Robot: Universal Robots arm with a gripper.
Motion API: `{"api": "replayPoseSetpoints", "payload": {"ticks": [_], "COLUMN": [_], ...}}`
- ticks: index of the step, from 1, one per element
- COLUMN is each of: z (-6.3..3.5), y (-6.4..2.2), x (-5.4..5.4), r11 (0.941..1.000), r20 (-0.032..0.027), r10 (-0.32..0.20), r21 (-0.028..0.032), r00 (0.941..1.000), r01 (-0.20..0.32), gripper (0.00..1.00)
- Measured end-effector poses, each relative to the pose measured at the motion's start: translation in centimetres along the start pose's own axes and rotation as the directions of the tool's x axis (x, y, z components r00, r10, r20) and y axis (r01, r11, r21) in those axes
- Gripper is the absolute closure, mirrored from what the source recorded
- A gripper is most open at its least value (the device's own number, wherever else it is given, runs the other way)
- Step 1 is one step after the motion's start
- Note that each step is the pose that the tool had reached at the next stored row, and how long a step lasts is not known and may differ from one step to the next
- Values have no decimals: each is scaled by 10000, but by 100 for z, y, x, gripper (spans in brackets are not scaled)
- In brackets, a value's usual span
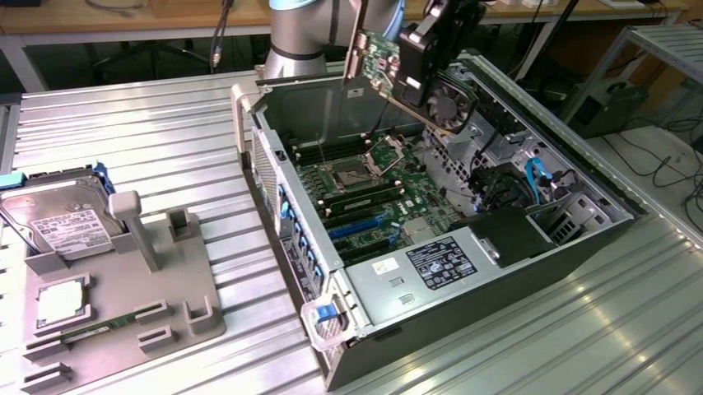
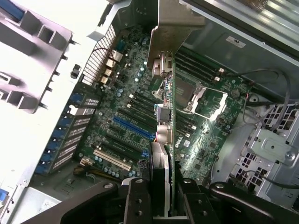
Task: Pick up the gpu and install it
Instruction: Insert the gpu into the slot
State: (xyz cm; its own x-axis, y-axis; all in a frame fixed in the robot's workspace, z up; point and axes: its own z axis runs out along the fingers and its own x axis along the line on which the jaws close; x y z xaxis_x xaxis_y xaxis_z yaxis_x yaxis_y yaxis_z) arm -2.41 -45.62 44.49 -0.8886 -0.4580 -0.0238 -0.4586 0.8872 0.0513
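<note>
The gpu (image 1: 384, 66) hangs tilted above the open computer case (image 1: 439, 271), its green board side toward the exterior view's left and its black fan cooler (image 1: 449, 105) toward the right. My gripper (image 1: 424, 51) is shut on it from above. In the wrist view the gpu (image 2: 166, 116) appears edge-on, with its silver bracket (image 2: 170, 28) at the far end, clamped between my black fingers (image 2: 136, 200). It hovers over the motherboard (image 2: 131, 93), apart from it, near the blue expansion slot (image 2: 133, 128).
A grey fixture tray (image 1: 165, 288) on the exterior view's left holds a silver hard drive (image 1: 61, 222), a processor chip (image 1: 61, 300) and a green memory stick (image 1: 99, 329). Case walls, a drive cage (image 2: 271, 149) and cables (image 1: 535, 177) surround the motherboard. The table is ribbed metal (image 1: 143, 132).
</note>
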Motion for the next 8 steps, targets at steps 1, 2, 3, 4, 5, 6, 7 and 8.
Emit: {"api": "replayPoseSetpoints", "payload": {"ticks": [1, 2, 3, 4, 5, 6, 7, 8], "z": [0, 0, 0, 0, 0, 0, 0, 0], "y": [0, 0, 0, 0, 0, 0, 0, 0], "x": [0, 0, 0, 0, 0, 0, 0, 0], "r11": [9999, 9999, 9998, 9997, 9995, 9992, 9988, 9985], "r20": [-5, -8, -11, -13, -16, -22, -25, -28], "r10": [-104, -149, -204, -260, -319, -410, -485, -556], "r21": [-3, -3, -5, -6, -8, -10, -13, -14], "r00": [9999, 9999, 9998, 9997, 9995, 9992, 9988, 9985], "r01": [104, 149, 204, 260, 319, 410, 485, 556], "gripper": [72, 72, 72, 72, 72, 72, 72, 72]}}
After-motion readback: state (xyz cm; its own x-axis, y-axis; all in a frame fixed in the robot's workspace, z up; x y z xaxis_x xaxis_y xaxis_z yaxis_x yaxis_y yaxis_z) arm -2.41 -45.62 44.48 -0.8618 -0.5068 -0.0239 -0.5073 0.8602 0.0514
